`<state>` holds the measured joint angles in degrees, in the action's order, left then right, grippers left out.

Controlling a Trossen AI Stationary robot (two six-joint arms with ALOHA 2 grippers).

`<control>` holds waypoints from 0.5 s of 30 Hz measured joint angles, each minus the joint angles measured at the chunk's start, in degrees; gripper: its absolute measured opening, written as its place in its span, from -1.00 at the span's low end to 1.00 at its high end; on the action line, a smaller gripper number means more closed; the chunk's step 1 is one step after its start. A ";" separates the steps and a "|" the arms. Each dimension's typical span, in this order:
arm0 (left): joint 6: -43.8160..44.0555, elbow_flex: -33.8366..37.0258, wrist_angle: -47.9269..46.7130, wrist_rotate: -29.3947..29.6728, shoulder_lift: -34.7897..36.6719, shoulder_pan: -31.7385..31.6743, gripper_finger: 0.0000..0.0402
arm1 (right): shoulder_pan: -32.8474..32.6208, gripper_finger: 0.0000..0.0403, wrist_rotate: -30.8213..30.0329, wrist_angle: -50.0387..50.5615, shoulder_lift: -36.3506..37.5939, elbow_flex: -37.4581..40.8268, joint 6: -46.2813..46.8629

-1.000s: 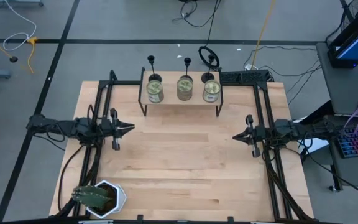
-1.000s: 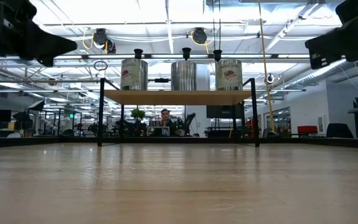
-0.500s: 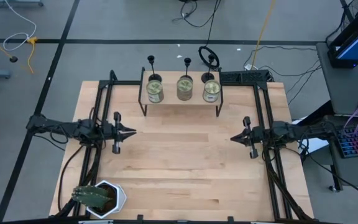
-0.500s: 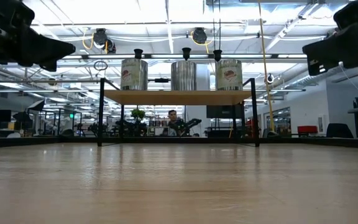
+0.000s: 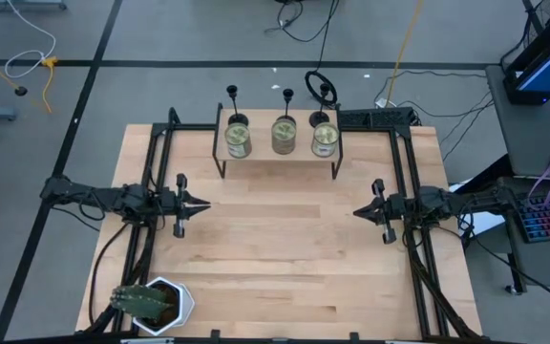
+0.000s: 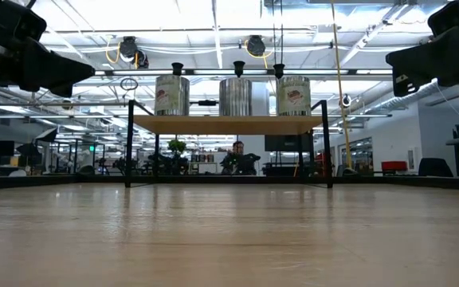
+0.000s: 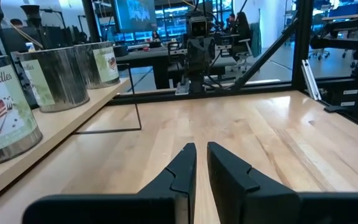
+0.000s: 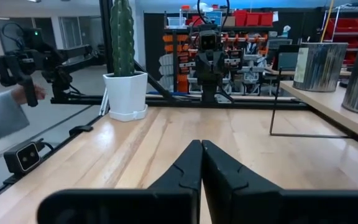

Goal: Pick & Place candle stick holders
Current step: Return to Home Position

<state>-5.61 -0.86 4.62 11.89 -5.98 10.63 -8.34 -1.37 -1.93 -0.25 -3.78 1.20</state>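
Three black candle stick holders [image 5: 232, 96] [image 5: 288, 96] [image 5: 316, 119] stand on a wooden shelf [image 5: 277, 156] at the table's far middle, behind three greenish-gold cans [image 5: 284, 136]. In the low view their cup tops [image 6: 238, 66] stick up behind the cans. My left gripper [image 5: 205, 203] hovers over the table's left side, pointing right, with its fingers almost together and empty [image 7: 201, 163]. My right gripper [image 5: 356, 211] hovers over the right side, pointing left, shut and empty [image 8: 201, 158]. Both are well short of the shelf.
A cactus in a white pot [image 5: 153, 304] stands at the near left corner. The shelf rests on thin black wire legs [image 6: 128, 143]. Black frame rails [image 5: 157, 167] run along both table sides. A person's hand and sleeve [image 8: 8, 109] show beyond the table.
Both grippers have sunk slightly lower. The holders and cans have stayed in place.
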 joint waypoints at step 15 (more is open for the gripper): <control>0.20 0.00 -0.02 0.12 0.00 0.00 -0.77 | 0.00 -0.98 -0.02 -0.02 -0.02 0.09 1.11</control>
<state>-5.41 -0.86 4.60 12.01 -5.98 10.63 -8.34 -1.39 -1.95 -0.27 -3.68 2.31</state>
